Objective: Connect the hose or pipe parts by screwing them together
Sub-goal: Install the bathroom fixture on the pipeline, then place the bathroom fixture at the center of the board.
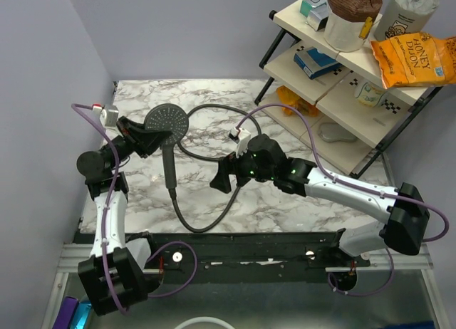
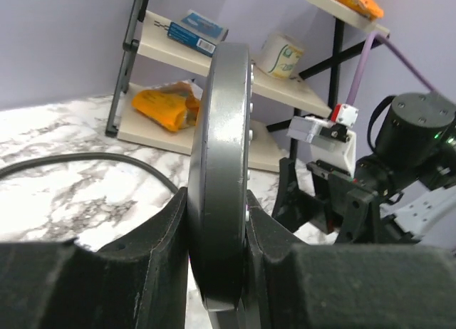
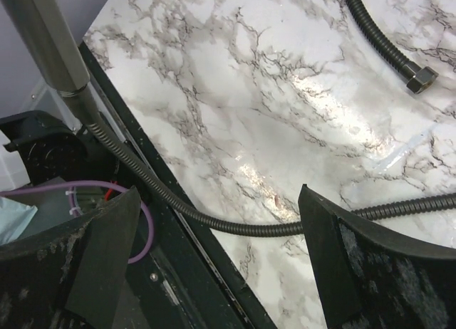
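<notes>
**Left gripper (image 2: 217,243) pinches the head (image 2: 226,151); right gripper (image 3: 217,226) hangs wide open**

Two black fingers (image 2: 135,272) of the left gripper press on the thin rim of the round head, one on each side. The head stands on its edge between them, so this hand is partly closed and full. From that hand the handle (image 1: 169,165) points away, toward the near side of the table (image 3: 235,94).

At the far tip of the handle sits a grey nut (image 3: 63,67), and the hose (image 1: 205,228) comes straight out of it. That end looks joined, but how tight it is cannot be told. The hose drops, lies on the table and runs across under the right gripper, showing in the gap between its two fingers. That gripper is spread as wide as it goes and has nothing in it. It does not seem to touch the hose.

Past the right gripper's right finger, farther out on the table, lies the other hose end (image 3: 422,78), loose and joined to nothing.

This looks like the end of the screwing step: one hand holds the head up while the other waits. Next, the left gripper would need to lower the head to the table and let go, while the right gripper stays where it is. The left grip must not slip, or the head will fall.
</notes>
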Available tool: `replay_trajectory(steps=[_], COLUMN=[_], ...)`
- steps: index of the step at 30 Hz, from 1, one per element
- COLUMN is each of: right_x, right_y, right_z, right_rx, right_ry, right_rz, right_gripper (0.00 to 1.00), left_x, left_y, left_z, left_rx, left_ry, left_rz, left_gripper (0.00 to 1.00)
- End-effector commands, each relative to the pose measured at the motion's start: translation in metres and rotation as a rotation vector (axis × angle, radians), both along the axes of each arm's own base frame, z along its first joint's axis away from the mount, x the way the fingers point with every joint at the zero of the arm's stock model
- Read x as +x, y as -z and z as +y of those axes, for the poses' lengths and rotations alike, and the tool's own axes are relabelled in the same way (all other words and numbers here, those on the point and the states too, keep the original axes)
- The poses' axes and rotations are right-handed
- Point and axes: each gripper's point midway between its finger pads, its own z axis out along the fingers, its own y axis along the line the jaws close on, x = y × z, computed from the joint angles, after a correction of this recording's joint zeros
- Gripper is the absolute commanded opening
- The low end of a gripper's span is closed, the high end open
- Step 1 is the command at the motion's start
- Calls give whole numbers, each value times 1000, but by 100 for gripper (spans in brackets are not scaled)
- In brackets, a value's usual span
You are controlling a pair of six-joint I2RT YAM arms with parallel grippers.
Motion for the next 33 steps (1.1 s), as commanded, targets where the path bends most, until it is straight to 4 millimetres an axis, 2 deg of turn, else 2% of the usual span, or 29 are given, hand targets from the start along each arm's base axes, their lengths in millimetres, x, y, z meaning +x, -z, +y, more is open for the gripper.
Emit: replay_trajectory(steps=[1,9,14,17,19,22,27,29,30,33], right_x=[0,1,2,4,7,10,13,13,13,13], right_y=[-5,-2,7,11,11,11,15,18,19,22], right_z=[-7,-15,-23,-28,-32,-39,-45,-46,-47,-48], right_rx=[-10,-38,-88,-117,-126,-143,-162,-171,-177,-185], right_ry=[18,43,76,102,128,165,200,207,210,219], right_rz=[-30,-28,-3,4,-1,-7,-5,4,6,17], right_gripper=[100,100,100,100,100,100,100,100,100,100], left_x=[19,41,61,73,77,80,85,87,88,88], left_y=[26,71,116,146,168,189,209,219,222,233], left_z=[8,20,34,50,57,62,71,75,78,81], left_rx=[55,36,-49,-94,-89,-36,42,67,67,72], left_ry=[-60,-112,-181,-271,-312,-336,-360,-379,-388,-407], left_rz=[0,140,326,434,495,531,559,589,600,640], left_gripper=[0,0,0,0,0,0,0,7,20,38])
